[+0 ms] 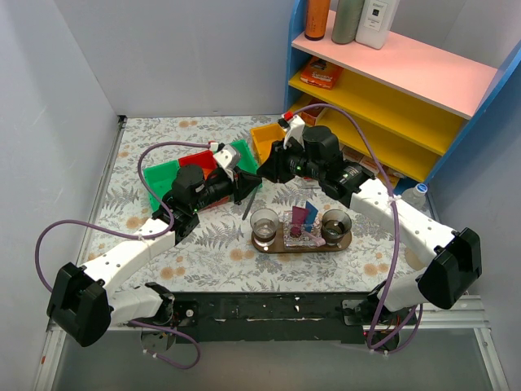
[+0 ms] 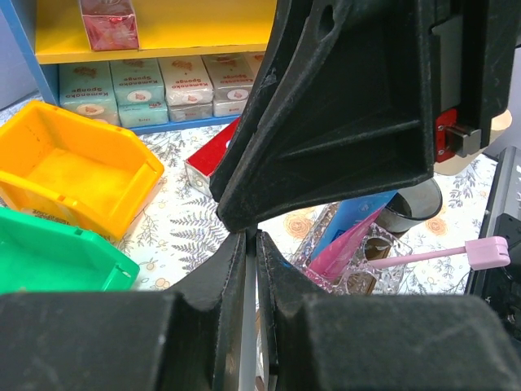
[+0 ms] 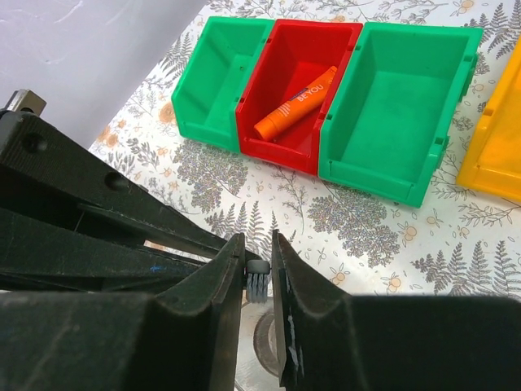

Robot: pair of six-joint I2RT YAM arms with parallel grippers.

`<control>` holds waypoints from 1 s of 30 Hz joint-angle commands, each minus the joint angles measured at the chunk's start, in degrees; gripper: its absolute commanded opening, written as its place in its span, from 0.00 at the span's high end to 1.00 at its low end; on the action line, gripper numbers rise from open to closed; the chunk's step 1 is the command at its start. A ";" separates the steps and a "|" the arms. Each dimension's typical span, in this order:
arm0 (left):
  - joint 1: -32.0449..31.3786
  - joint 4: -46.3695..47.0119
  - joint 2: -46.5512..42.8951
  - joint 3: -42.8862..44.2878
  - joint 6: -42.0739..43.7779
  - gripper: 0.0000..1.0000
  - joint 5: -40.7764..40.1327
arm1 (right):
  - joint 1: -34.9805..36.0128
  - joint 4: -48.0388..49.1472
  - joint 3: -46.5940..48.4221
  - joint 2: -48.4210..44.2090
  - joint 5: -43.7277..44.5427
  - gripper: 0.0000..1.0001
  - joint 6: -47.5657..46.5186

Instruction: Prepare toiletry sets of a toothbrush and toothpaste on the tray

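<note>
Left gripper [image 2: 252,244] clamped shut on slim dark-grey plastic toothbrush [image 1: 249,207], held midair just left of oval dark-brown wooden tray [image 1: 301,248]. Right gripper [image 3: 258,246] jaws narrow, straddling bristle head; pinch uncertain. Brush light, stiff, slick: take handle.

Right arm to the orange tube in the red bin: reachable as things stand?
Probably not yet. The orange tube lies uncovered in the open red bin, but the right pincer and left pincer both seem clamped on the toothbrush.
</note>
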 commanded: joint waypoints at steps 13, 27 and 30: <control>-0.45 -0.10 -1.81 -0.61 -0.40 0.89 -2.50 | 0.21 3.61 -1.16 -1.38 0.45 0.99 -0.23; -0.45 2.63 -7.26 -3.51 0.13 0.02 -11.11 | 0.21 0.91 0.33 -10.69 10.90 0.99 -8.22; 0.24 2.36 -7.18 -3.34 -0.48 0.02 -13.31 | 0.21 -2.97 2.00 -12.54 14.85 0.99 -11.82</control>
